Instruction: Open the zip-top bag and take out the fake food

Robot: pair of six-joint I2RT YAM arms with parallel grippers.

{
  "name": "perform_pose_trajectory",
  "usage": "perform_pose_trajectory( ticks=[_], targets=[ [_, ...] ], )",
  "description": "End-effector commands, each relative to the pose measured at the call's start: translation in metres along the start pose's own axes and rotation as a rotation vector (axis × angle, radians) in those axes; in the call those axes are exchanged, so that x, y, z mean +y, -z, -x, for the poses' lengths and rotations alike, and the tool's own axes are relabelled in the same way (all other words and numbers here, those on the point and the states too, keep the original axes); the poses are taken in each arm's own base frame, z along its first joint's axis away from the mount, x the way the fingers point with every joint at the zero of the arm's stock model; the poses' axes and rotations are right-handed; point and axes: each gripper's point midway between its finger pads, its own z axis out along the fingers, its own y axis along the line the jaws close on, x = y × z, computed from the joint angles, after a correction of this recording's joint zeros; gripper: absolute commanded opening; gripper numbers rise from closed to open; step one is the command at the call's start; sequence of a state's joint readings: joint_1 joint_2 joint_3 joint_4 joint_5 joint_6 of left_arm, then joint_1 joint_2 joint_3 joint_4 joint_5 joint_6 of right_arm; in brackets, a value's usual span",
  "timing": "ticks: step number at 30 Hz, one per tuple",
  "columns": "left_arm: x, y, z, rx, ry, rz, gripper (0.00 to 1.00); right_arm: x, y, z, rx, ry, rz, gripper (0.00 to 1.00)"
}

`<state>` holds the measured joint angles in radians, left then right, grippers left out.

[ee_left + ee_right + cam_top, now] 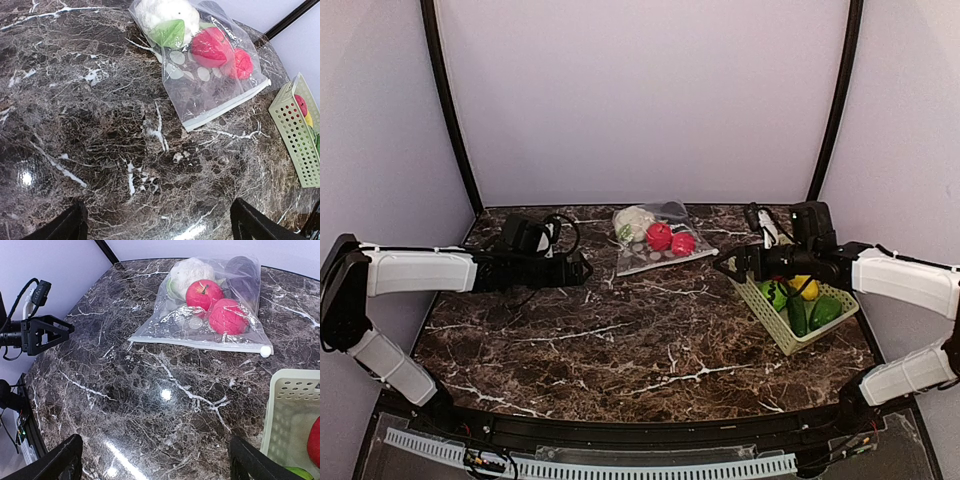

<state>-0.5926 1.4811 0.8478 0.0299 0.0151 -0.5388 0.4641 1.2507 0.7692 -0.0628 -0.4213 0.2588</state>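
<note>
Clear, dotted, floppy zip-top plastic bag (pixel 650 262) lies far-centre on the dark marble table (pixel 620 350), toy produce (pixel 204 294) bulging inside; the film is probably light and slippery, so pinch its flat sealed near edge. Left jaws and right jaws gape empty

On table (pixel 620 340), fake food (pixel 659 236) in zip-top bag (pixel 650 260) rear centre, basket (pixel 770 322) right of it.
</note>
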Motion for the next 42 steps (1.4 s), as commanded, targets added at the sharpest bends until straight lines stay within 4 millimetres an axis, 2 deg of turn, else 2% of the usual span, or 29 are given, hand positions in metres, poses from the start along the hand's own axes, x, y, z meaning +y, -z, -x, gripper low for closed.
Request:
perform_pose_trajectory(
  ticks=[1, 6, 10, 17, 19, 20, 21, 22, 23, 24, 25, 32, 35, 36, 37, 38, 41, 42],
  targets=[
    [-0.012, 0.015, 0.034, -0.082, -0.084, 0.008, 0.99, 0.01, 0.009, 0.023, -0.056, 0.036, 0.007, 0.99],
    [-0.027, 0.022, 0.058, -0.12, -0.21, -0.01, 0.99, 0.011, 0.011, 0.031, -0.065, 0.057, -0.002, 0.99],
    [-0.039, 0.018, 0.063, -0.12, -0.342, -0.007, 0.99, 0.011, 0.012, 0.036, -0.071, 0.074, -0.015, 0.99],
    [-0.059, -0.009, 0.058, -0.122, -0.656, 0.063, 0.99, -0.001, 0.018, 0.038, -0.083, 0.08, -0.055, 0.99],
    [-0.08, -0.019, 0.049, -0.135, -0.77, 0.059, 0.99, -0.004, 0.021, 0.038, -0.088, 0.075, -0.061, 0.99],
    [-0.083, -0.029, 0.041, -0.121, -0.814, 0.066, 0.99, -0.006, 0.023, 0.037, -0.091, 0.072, -0.063, 0.99],
    [-0.097, -0.03, 0.04, -0.143, -0.889, 0.076, 0.99, -0.007, 0.024, 0.038, -0.093, 0.069, -0.064, 0.99],
    [-0.099, -0.041, 0.031, -0.127, -0.928, 0.087, 0.99, -0.009, 0.026, 0.038, -0.097, 0.067, -0.066, 0.99],
    [-0.111, -0.042, 0.033, -0.147, -0.978, 0.089, 0.99, -0.01, 0.028, 0.038, -0.102, 0.065, -0.071, 0.99],
    [-0.112, -0.052, 0.026, -0.13, -1.001, 0.092, 0.99, -0.012, 0.03, 0.038, -0.105, 0.062, -0.076, 0.99],
    [-0.12, -0.054, 0.03, -0.148, -1.02, 0.086, 0.99, -0.013, 0.032, 0.038, -0.11, 0.061, -0.078, 0.99],
    [-0.139, -0.089, 0.027, -0.159, -1.146, 0.062, 0.99, -0.019, 0.038, 0.035, -0.118, 0.052, -0.094, 0.99],
    [-0.135, -0.109, 0.02, -0.126, -1.205, 0.103, 0.99, -0.022, 0.038, 0.034, -0.118, 0.048, -0.103, 0.99],
    [-0.137, -0.111, 0.026, -0.138, -1.226, 0.126, 0.99, -0.023, 0.038, 0.034, -0.118, 0.047, -0.103, 0.99],
    [-0.134, -0.119, 0.022, -0.126, -1.242, 0.139, 0.99, -0.023, 0.038, 0.034, -0.119, 0.047, -0.103, 0.99],
    [-0.136, -0.12, 0.027, -0.142, -1.259, 0.158, 0.99, -0.024, 0.039, 0.034, -0.12, 0.048, -0.105, 0.99],
    [-0.131, -0.135, 0.021, -0.125, -1.305, 0.181, 0.99, -0.027, 0.038, 0.035, -0.126, 0.042, -0.111, 0.99],
    [-0.133, -0.137, 0.025, -0.132, -1.321, 0.195, 0.99, -0.028, 0.038, 0.035, -0.128, 0.038, -0.113, 0.99]
  ],
)
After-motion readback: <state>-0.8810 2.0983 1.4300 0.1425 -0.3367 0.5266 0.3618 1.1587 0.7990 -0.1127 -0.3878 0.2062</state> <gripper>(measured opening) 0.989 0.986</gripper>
